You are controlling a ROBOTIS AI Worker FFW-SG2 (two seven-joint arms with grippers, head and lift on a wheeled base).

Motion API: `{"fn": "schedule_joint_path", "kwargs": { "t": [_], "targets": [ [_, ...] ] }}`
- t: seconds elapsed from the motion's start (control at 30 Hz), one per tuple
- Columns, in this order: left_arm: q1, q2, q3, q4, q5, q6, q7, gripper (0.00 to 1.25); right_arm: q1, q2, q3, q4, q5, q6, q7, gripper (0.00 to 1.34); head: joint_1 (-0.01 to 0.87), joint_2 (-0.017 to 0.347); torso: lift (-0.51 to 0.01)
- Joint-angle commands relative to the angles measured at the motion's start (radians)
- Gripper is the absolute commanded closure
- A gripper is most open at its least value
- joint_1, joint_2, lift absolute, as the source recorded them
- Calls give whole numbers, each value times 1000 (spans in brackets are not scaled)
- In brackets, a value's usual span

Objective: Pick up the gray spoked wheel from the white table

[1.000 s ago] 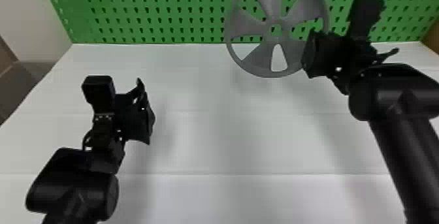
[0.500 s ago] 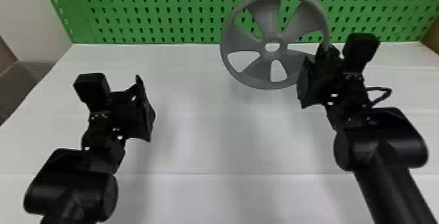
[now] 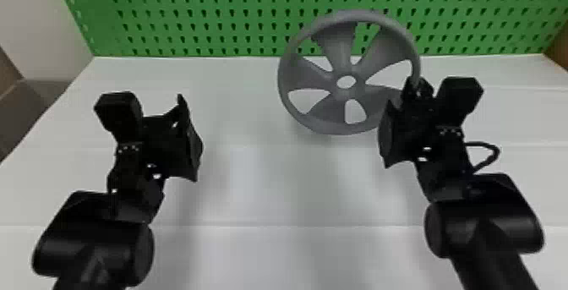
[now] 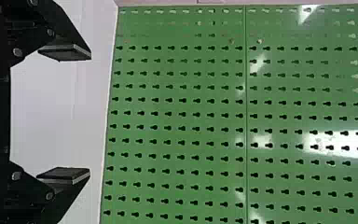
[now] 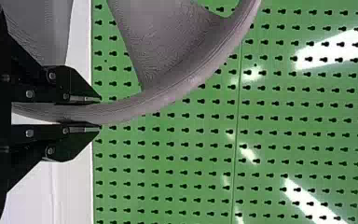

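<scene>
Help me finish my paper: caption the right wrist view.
Right gripper shut on the rim of the gray wheel, green pegboard behind.

White table (image 3: 262,183), thin straight seams (image 3: 296,225) running across its top

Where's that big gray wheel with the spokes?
The gray spoked wheel is right of the middle in the head view, in front of the green pegboard, held by its rim in the right gripper.
</scene>
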Motion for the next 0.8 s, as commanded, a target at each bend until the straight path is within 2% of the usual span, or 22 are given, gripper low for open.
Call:
{"fn": "schedule_joint_path", "kwargs": {
  "t": [0.0, 0.17, 0.47, 0.77],
  "targets": [
    [0, 0, -5, 0, -4, 0, 0, 372, 24, 6, -1, 1, 8, -47, 0, 1105, 772, 66, -81],
    [5, 0, -3, 0, 1, 2, -14, 372, 46, 8, -1, 0, 25, -75, 0, 1105, 772, 66, -81],
    [-6, -2, 28, 3, -11, 35, -141, 377, 58, 14, -11, 1, 30, -84, 0, 1105, 772, 66, -81],
    [0, -8, 37, 3, -13, 40, -152, 377, 64, 16, -14, 0, 33, -86, 0, 1105, 772, 66, -81]
  ]
}}
